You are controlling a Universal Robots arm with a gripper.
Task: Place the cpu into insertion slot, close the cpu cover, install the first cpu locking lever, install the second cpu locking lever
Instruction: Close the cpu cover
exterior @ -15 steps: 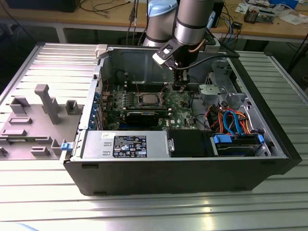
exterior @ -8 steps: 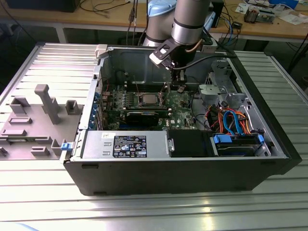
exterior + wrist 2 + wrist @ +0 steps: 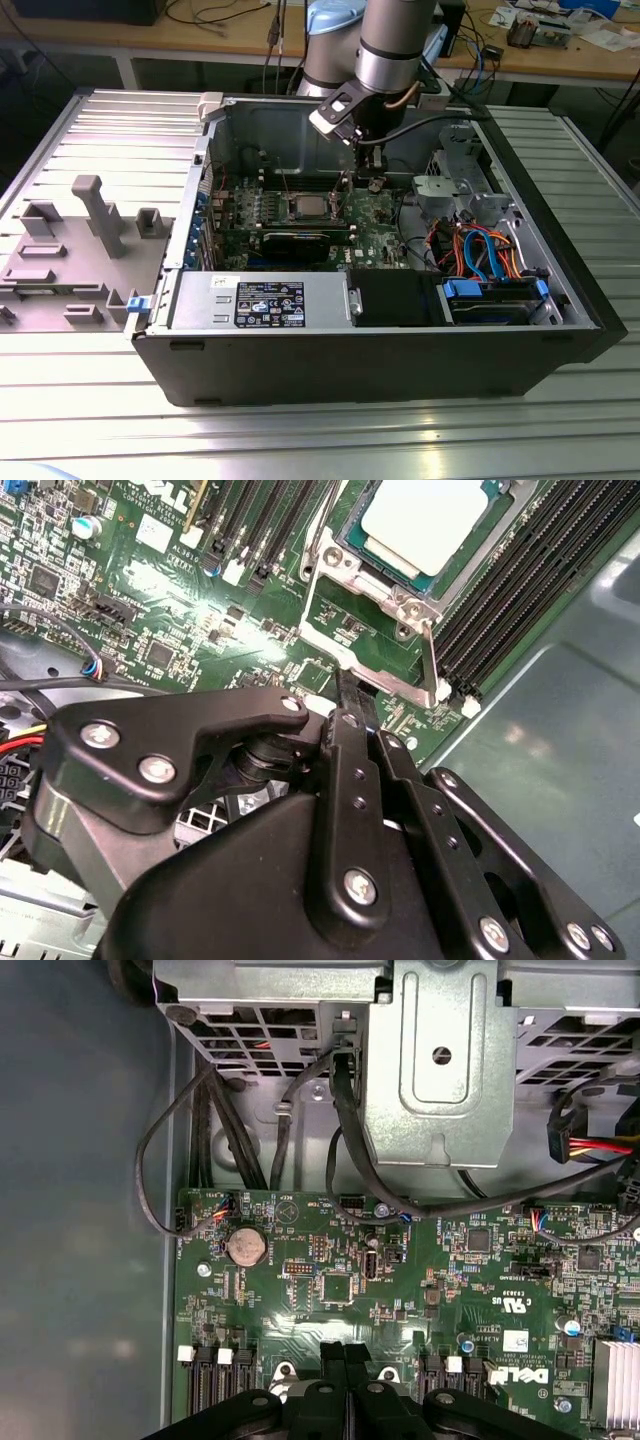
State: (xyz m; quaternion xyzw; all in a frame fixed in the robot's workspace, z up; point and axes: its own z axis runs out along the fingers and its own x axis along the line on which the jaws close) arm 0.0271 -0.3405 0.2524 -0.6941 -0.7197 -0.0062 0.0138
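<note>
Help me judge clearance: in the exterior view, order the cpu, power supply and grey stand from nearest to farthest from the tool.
1. cpu, on the board, close by the tool, toward the exterior view's left.
2. power supply, along the case's near wall.
3. grey stand, outside the case, far on that left.

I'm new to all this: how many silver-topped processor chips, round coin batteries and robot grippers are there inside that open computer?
cpu: 1
coin battery: 1
gripper: 1
Total: 3
</note>
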